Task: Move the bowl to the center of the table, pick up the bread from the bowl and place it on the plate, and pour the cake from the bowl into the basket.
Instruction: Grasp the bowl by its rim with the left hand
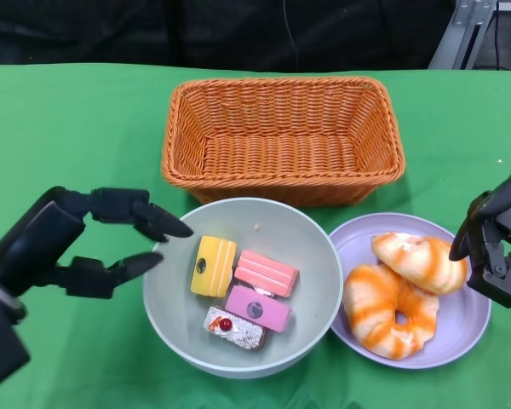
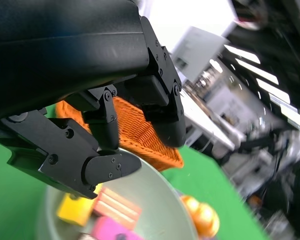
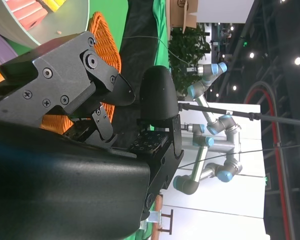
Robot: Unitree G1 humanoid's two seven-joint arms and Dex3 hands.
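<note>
While my left hand (image 1: 85, 243) hovers open, empty, the pale grey-green round bowl (image 1: 311, 328) of cakes lies just beyond its fingertips. Its near rim faces this hand; my right hand (image 1: 494, 247), apparently empty, waits farther off.

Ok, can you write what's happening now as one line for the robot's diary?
left hand: open beside bowl | right hand: near plate | bread: on plate | cakes: in bowl

Before me the pale grey-green bowl (image 1: 319, 281) sits upright on the green bench, holding four small cakes (image 1: 243, 292) — yellow, pink-striped, magenta, and one cherry-topped; just beside it, on my right, two orange-streaked breads (image 1: 400, 294) lie on the lilac plate (image 1: 468, 328); the woven orange basket (image 1: 283, 135) stands just behind both.
</note>
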